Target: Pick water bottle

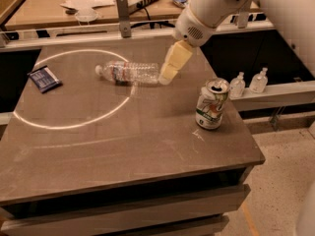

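The water bottle (pixel 129 73) lies on its side on the brown table (pixel 123 141), across the right edge of a bright ring of light. It is clear and ribbed, with its white cap pointing left and a blue-red-white label band near the neck. My gripper (pixel 166 77), pale yellow on a white arm, hangs down from the upper right. Its tip is still well above the table, short of the bottle's base end, on the right side of the bottle.
A white-green soda can (pixel 211 104) stands upright near the table's right edge. A small dark blue packet (pixel 44 78) lies at the left. Two small clear pump bottles (pixel 248 82) stand on a ledge to the right. A cluttered desk (pixel 98 4) lies behind.
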